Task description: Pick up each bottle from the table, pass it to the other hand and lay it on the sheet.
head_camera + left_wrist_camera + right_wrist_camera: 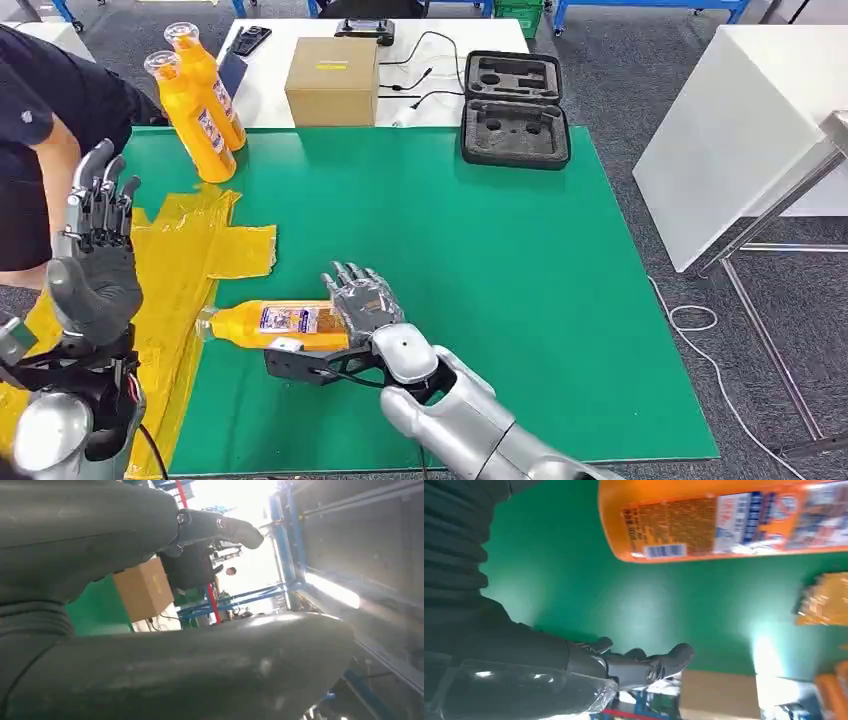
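Sideways on the green mat lies the bottle (275,324), cap toward the yellow sheet (190,260); right hand (365,300) fingers spread, released.

The counter (480,260) is showing a flat, even green. A crinkled yellow sheet (190,250) is lying along its left edge. The lying bottle (270,325) is glowing orange-yellow, its label printed in white, blue and red. Two standing bottles (195,105) at the far left corner are showing the same orange, with clear caps. The right hand (362,300) is showing grey, its fingers (345,278) darker.
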`<move>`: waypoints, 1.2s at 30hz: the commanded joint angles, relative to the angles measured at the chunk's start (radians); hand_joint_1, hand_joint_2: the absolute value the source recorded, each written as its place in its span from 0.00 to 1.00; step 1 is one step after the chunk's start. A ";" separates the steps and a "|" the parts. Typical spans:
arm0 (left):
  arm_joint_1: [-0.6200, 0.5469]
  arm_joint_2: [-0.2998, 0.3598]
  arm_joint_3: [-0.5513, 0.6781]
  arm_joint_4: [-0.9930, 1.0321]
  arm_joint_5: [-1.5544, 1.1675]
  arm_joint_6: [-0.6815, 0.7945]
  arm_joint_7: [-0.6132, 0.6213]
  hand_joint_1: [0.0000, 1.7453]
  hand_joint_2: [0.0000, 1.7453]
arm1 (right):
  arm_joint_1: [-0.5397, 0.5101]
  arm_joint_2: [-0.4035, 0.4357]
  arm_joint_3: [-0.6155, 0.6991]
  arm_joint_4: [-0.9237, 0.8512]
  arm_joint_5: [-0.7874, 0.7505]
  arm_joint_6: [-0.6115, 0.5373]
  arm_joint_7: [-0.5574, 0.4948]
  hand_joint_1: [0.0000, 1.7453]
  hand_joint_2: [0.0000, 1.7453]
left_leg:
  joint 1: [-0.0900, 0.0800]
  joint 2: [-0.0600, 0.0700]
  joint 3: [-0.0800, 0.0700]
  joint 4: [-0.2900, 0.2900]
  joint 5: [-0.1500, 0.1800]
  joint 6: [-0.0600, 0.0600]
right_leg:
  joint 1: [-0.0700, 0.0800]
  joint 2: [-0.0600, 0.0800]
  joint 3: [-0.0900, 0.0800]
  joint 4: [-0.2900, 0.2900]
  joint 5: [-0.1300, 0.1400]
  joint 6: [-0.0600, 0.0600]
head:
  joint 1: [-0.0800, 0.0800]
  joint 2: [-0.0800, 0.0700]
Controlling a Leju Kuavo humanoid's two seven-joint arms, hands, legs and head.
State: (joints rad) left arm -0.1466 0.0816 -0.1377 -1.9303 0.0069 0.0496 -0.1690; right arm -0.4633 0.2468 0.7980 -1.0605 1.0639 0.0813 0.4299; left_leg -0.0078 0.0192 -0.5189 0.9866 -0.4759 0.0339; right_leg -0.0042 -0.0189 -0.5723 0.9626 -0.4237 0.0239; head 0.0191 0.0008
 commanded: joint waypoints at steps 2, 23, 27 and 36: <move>-0.067 -0.029 -0.024 0.059 -0.001 -0.004 0.011 0.00 0.00 | -0.051 0.000 -0.036 0.112 0.006 0.013 0.001 0.00 1.00 | 0.001 -0.002 0.001 0.000 0.000 -0.001 | 0.000 -0.001 0.001 0.000 0.000 0.000 | 0.000 0.000; -0.108 -0.046 -0.056 0.063 0.004 -0.032 0.021 0.00 0.00 | -0.024 0.006 -0.047 0.043 -0.001 0.105 0.006 0.00 1.00 | 0.001 -0.004 0.001 0.000 0.000 -0.002 | 0.000 -0.001 0.002 0.000 -0.001 0.000 | 0.000 0.000; -0.109 -0.046 -0.058 0.059 0.004 -0.032 0.021 0.00 0.00 | -0.021 0.001 -0.045 0.030 -0.001 0.114 0.013 0.00 1.00 | 0.001 -0.003 0.000 0.000 0.000 -0.002 | 0.001 -0.001 0.001 0.000 -0.001 0.000 | 0.000 0.000; -0.127 -0.042 -0.077 0.071 0.012 -0.043 0.018 0.00 0.00 | -0.002 -0.029 -0.055 0.017 0.011 0.130 0.045 0.00 1.00 | 0.001 -0.006 0.002 0.000 0.000 -0.003 | 0.001 -0.003 0.003 -0.001 -0.001 -0.001 | 0.000 0.000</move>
State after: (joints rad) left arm -0.2106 0.0458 -0.1705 -1.9184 0.0099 0.0130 -0.1530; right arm -0.4551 0.2731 0.7408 -1.0475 1.0670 0.1987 0.4589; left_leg -0.0080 0.0196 -0.5193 0.9867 -0.4759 0.0339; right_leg -0.0041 -0.0186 -0.5733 0.9626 -0.4237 0.0239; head 0.0191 0.0008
